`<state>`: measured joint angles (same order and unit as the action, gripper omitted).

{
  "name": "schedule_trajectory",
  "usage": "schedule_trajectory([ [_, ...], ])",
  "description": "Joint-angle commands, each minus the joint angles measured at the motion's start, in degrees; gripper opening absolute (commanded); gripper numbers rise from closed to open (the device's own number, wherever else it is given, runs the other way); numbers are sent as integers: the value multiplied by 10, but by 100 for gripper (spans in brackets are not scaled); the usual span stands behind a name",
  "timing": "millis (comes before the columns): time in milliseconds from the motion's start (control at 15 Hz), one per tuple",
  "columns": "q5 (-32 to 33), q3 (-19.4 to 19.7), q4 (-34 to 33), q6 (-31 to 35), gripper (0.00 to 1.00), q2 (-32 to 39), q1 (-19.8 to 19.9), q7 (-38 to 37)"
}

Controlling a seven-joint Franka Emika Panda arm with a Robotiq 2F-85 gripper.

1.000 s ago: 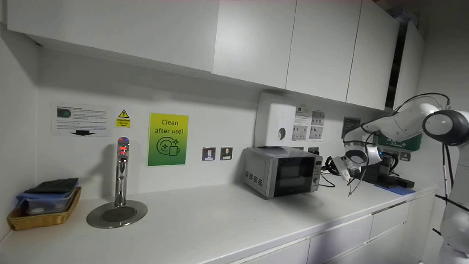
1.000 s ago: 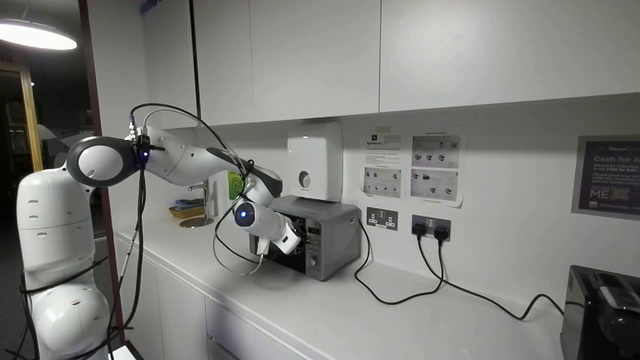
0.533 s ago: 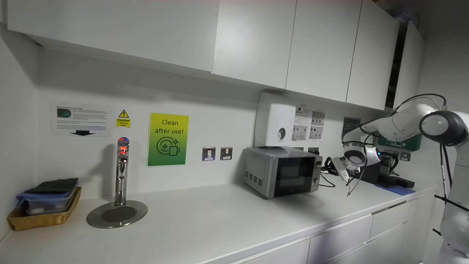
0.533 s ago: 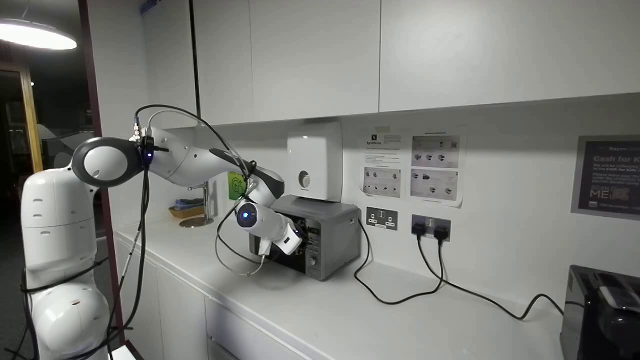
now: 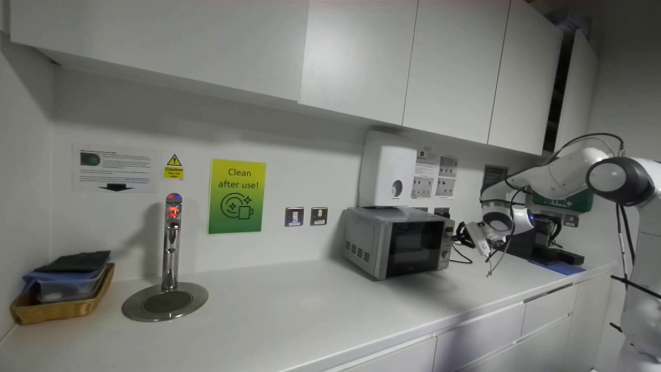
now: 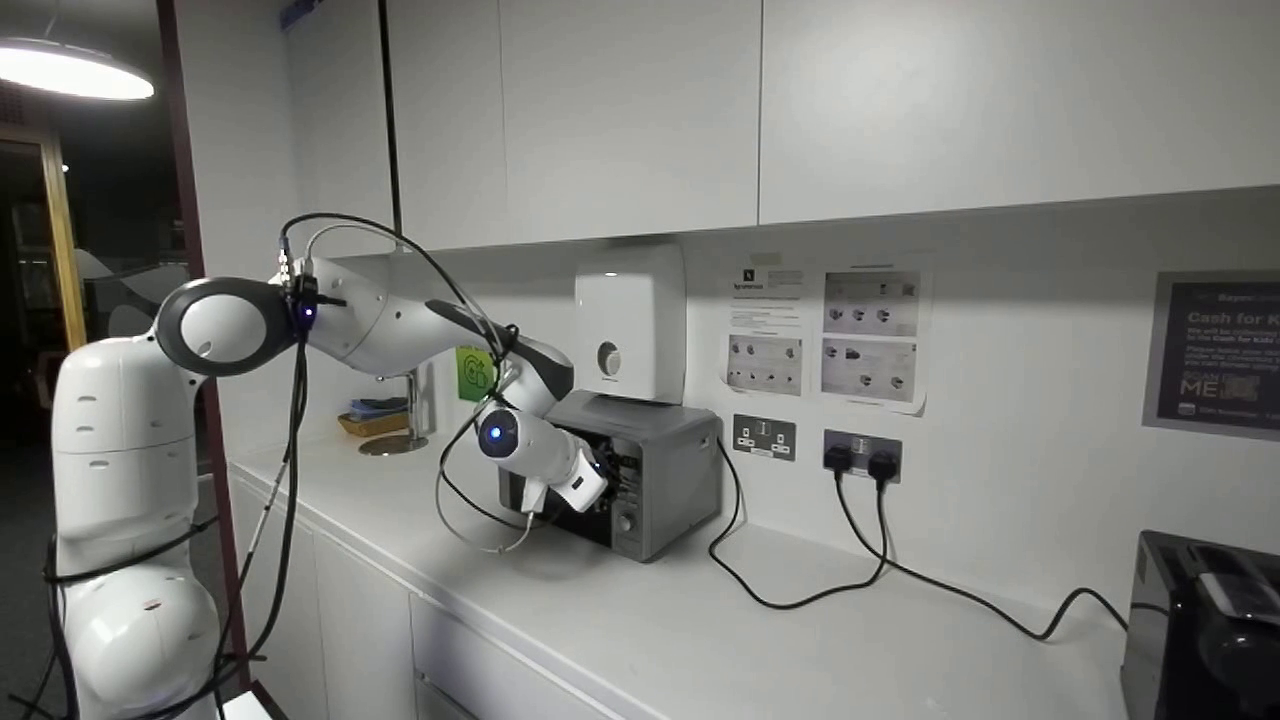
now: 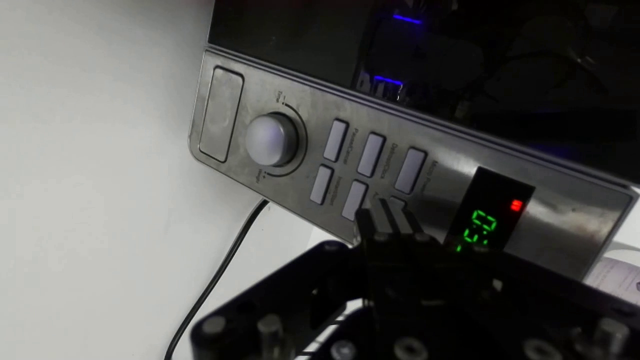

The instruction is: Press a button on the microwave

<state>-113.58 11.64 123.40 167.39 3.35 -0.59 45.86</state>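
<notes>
The silver-grey microwave [image 5: 361,240] stands on the counter in both exterior views [image 6: 675,480]. In the wrist view its control strip [image 7: 452,165] holds a round knob [image 7: 271,140], several pale buttons [image 7: 335,140] and a dark display [image 7: 500,195] with green digits and a red sign. My gripper [image 7: 387,204] is shut and empty, its fingertips together over the strip. They partly cover a button [image 7: 398,203] near the display, beside another button [image 7: 354,200]. Whether they touch the strip I cannot tell. In an exterior view the dark gripper [image 6: 613,470] is in front of the panel, partly hidden.
A white dispenser [image 5: 384,170] hangs above the microwave, under wall cabinets [image 5: 449,72]. A black cable [image 6: 740,560] runs from behind the microwave to the sockets [image 6: 862,455]. A dark machine [image 6: 1200,620] stands farther along the counter. A tap [image 5: 171,243] and basket [image 5: 62,307] are at the far end.
The arm has moved slightly towards the microwave's control strip, to the left in an exterior view. The microwave has not moved.
</notes>
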Motion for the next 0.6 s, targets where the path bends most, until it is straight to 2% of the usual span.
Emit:
schedule_trajectory([
  [0,-27,3,-16,5,0,8,1,35],
  [533,-42,3,-30,5,0,13,1,35],
])
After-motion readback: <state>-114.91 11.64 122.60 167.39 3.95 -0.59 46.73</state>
